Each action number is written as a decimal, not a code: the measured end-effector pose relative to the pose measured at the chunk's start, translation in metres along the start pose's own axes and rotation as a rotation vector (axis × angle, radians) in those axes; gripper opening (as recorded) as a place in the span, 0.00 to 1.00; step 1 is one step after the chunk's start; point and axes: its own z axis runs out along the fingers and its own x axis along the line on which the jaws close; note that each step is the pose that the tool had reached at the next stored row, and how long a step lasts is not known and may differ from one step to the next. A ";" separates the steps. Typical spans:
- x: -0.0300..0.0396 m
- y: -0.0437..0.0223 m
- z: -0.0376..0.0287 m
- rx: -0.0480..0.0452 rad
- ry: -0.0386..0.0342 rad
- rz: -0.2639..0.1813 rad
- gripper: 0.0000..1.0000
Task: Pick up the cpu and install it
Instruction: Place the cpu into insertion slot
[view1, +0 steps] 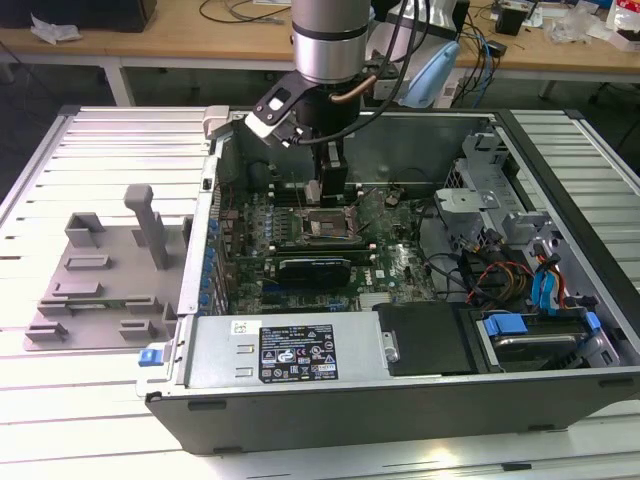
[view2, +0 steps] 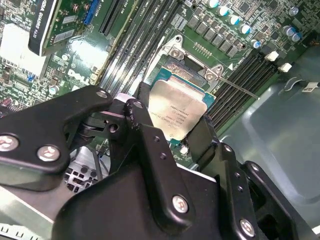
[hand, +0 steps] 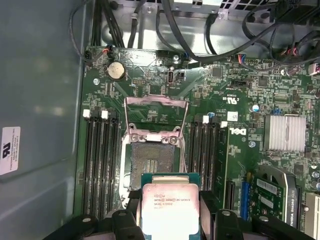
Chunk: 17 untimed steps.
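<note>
cpu (hand: 170, 207), silver top up, is pinched at two opposite edges between the jaws of the gripper (hand: 170, 223). it hangs close over the open socket (hand: 151, 160), whose metal frame (hand: 156, 102) stands flipped up, on the green motherboard (hand: 240, 115) inside the computer case (view1: 400, 390).

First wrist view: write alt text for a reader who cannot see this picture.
The gripper holds the cpu, a square silver-topped chip, by its edges over a green motherboard. Next to it lies the open socket with its metal frame raised, flanked by black memory slots.
</note>
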 end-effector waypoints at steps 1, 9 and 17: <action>0.0000 -0.0001 0.0007 -0.0009 0.0000 0.000 0.55; 0.0001 -0.0006 0.0065 -0.0040 -0.0003 0.000 0.55; 0.0004 -0.0011 0.0152 -0.0062 -0.0004 0.000 0.55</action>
